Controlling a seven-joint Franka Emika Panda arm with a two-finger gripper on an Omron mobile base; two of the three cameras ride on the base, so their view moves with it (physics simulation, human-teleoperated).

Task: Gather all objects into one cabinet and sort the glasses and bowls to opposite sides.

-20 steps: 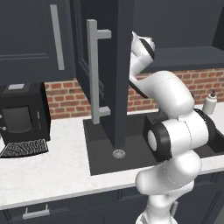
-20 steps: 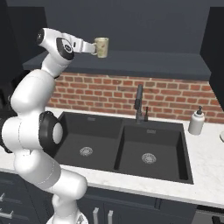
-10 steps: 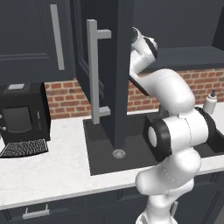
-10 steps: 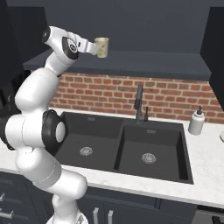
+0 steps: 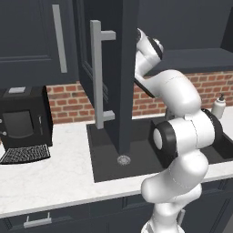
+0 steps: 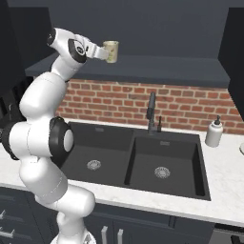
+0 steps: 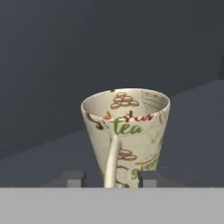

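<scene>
My gripper [image 6: 106, 52] is open around the handle of the cream-beige mug [image 6: 112, 51], which stands in the open cabinet, on the cabinet floor [image 6: 157, 66]. Seen from the hand, the mug [image 7: 127, 131] stands upright with tea lettering, its handle facing me between the two fingertips [image 7: 73, 177], and the dark cabinet back wall is behind it. The cabinet door [image 5: 124, 77] stands open toward me, its pale bar handle [image 5: 97, 77] on the left face, and it covers the hand in the left base view. The red mugs and the black bowl are out of view.
Below the cabinet lie a double black sink [image 6: 138, 159] and a dark faucet [image 6: 151, 112] against the brick wall. A white soap bottle [image 6: 214, 132] stands at the right. A black coffee machine [image 5: 22, 123] sits on the white counter at the left.
The wrist has shifted a little to the right, closer behind the mug. The mug itself has stayed at almost the same spot and height.
</scene>
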